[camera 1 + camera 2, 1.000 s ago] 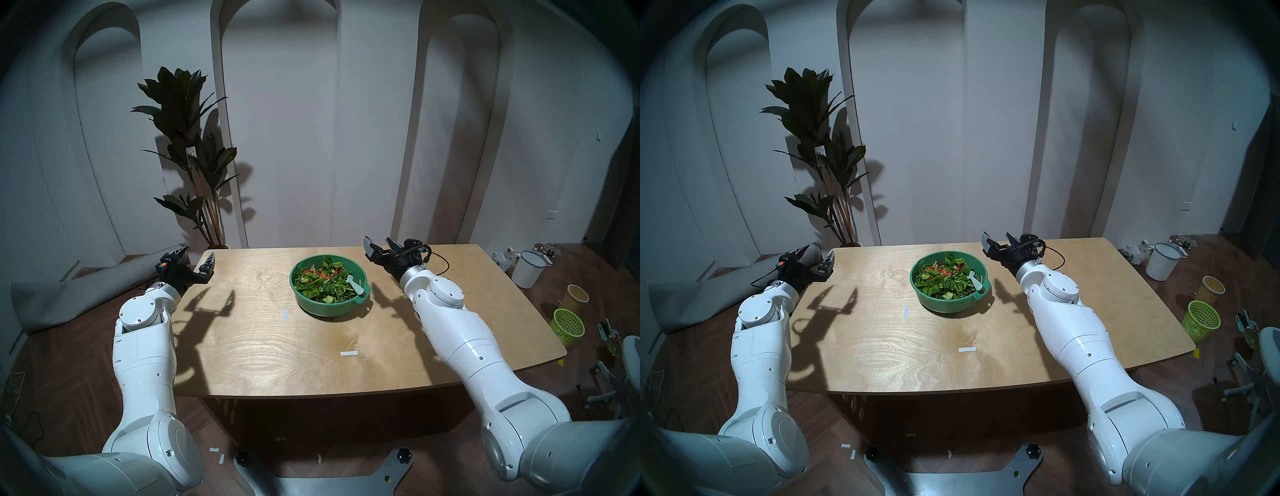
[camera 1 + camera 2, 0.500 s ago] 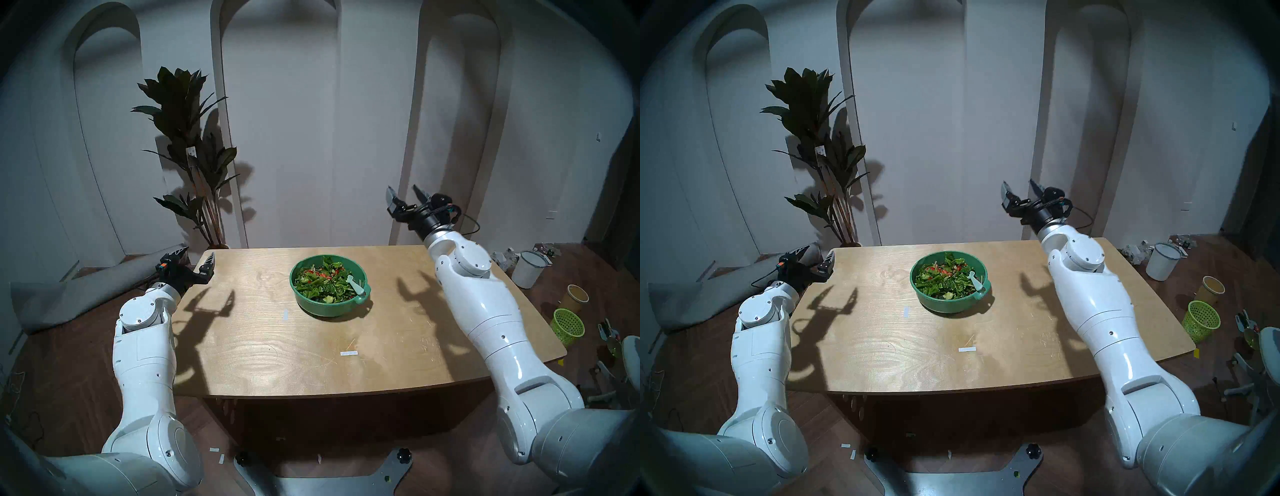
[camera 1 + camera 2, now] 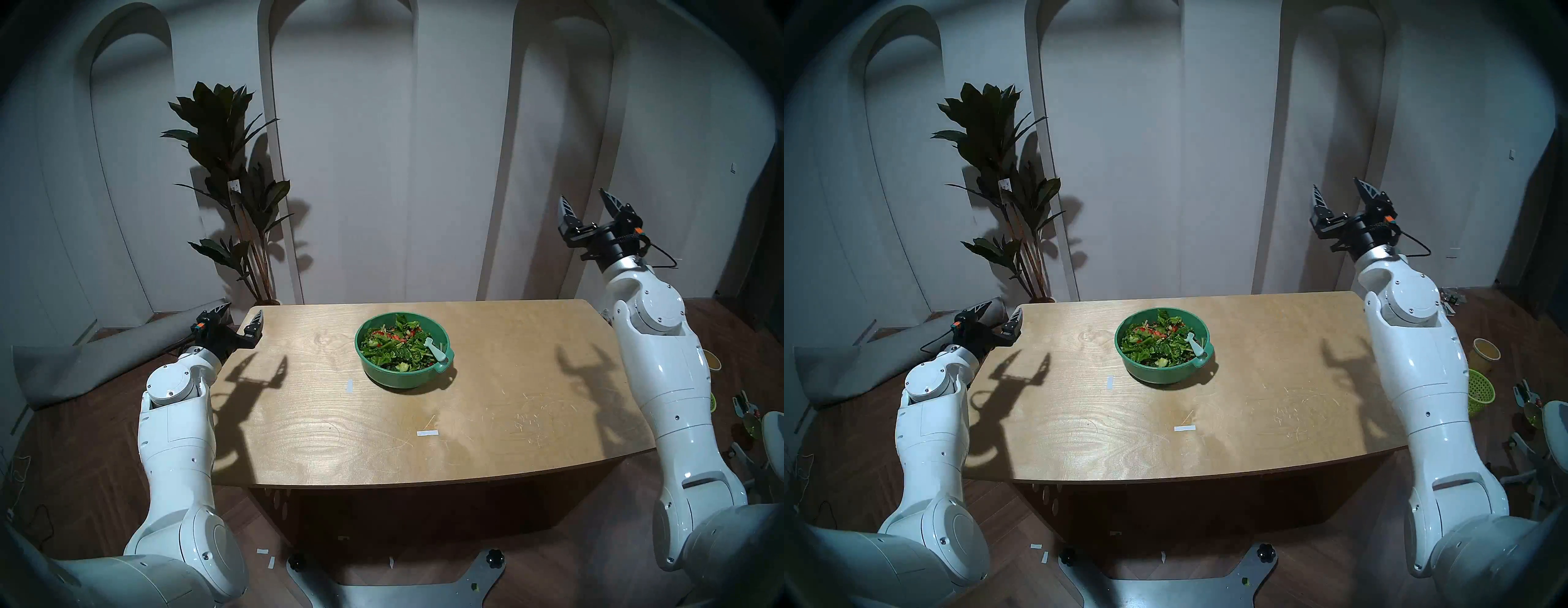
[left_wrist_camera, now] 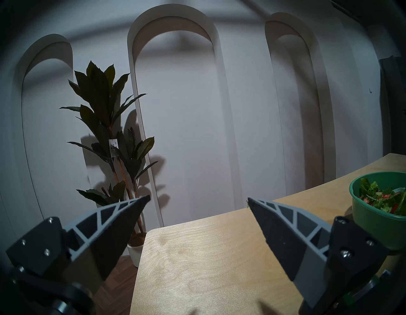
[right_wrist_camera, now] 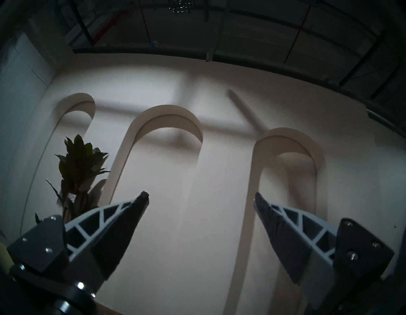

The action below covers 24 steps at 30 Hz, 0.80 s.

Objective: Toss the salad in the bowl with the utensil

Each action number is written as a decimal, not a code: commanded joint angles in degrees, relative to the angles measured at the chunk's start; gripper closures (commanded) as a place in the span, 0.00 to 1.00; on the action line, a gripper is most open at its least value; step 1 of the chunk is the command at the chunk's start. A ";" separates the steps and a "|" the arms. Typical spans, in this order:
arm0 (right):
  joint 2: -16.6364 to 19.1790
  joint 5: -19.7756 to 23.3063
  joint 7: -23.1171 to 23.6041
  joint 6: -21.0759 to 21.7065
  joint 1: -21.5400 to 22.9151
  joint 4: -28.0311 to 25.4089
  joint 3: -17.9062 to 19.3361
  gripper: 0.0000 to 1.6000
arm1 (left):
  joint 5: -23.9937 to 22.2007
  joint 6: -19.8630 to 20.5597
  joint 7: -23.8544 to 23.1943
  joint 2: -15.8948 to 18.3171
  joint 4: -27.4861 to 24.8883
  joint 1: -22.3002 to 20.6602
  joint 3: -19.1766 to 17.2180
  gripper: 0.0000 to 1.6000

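The green bowl (image 3: 396,379) stands at the table's far middle and holds the salad (image 3: 392,344) of green leaves and red pieces. The pale mint spoon (image 3: 436,351) lies in the bowl, its handle resting on the near-right rim by the tab handle. My left gripper (image 3: 243,309) is open and empty over the table's far left corner, well left of the bowl. My right gripper (image 3: 582,195) is open and empty, raised high beyond the table's far right corner, pointing up. The left wrist view shows the bowl (image 4: 373,222) at right. The right wrist view shows the wall, the potted plant and the ceiling.
The wooden table (image 3: 339,424) carries two small white tape strips (image 3: 427,433). A potted plant (image 3: 237,191) stands behind the far left corner. A grey rolled mat (image 3: 106,352) lies on the floor at left. A lime mesh basket (image 3: 1479,390) and a yellow cup (image 3: 1486,352) stand on the floor at right.
My right arm has lifted from beside the bowl and swung up and out to the right, gripper open throughout. The left arm, bowl and spoon have not moved.
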 commanded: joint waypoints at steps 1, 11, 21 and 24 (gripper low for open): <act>-0.99 0.48 -2.08 0.65 -6.30 1.38 3.96 0.00 | -0.17 -0.17 0.08 0.34 -0.86 -1.09 0.04 0.00; -6.00 1.85 -3.35 0.01 -14.01 1.77 7.77 0.00 | -0.34 -0.19 0.18 0.47 -0.80 -1.08 0.23 0.00; -11.08 2.19 -4.07 -2.16 -23.08 -5.48 12.85 0.00 | -0.56 -0.16 0.31 0.57 -0.88 -1.05 0.42 0.00; -12.36 2.01 -4.09 -2.40 -25.44 -7.71 14.15 0.00 | -0.62 -0.13 0.34 0.59 -0.93 -1.03 0.47 0.00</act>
